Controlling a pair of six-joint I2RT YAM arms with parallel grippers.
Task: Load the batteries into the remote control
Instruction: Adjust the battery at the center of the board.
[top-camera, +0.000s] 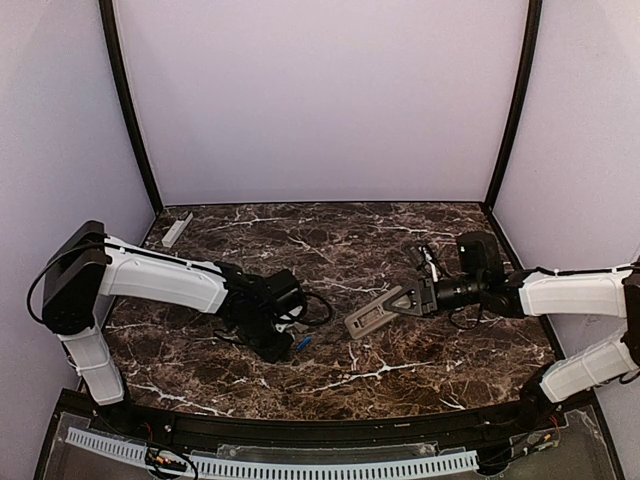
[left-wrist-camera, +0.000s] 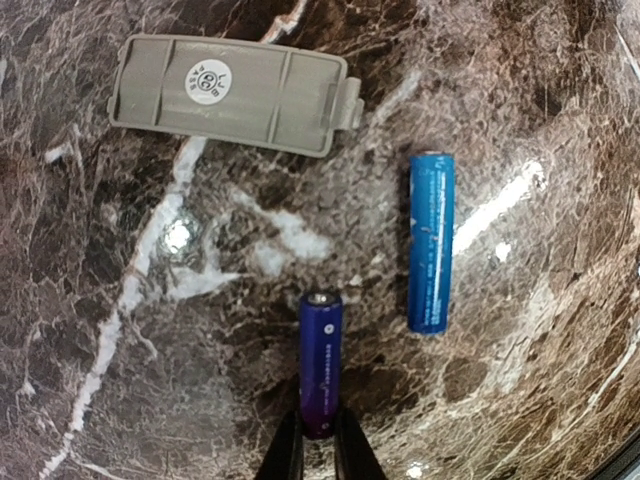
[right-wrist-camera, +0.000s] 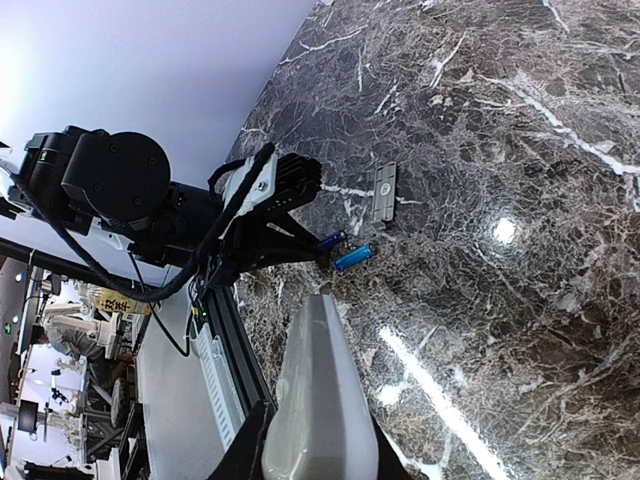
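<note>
Marble tbl, batt cover, 2 blue batts

Blue batteries, brown white-veined table

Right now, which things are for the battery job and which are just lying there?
For the job: remote control, dark battery, blue battery, grey battery lid.
Just lying about: pale grey bar.

Light: bright, diffuse, from overhead; pale walls evenly lit.
Glare: white hotspots on the polished marble table; in the right wrist view, one with a long streak nearby.
Shadows: soft and faint. The darker battery is lit like the brighter battery.
Focus: remote control blurred close to the lens.
Distortion: wrist views bowed at the edges.
</note>
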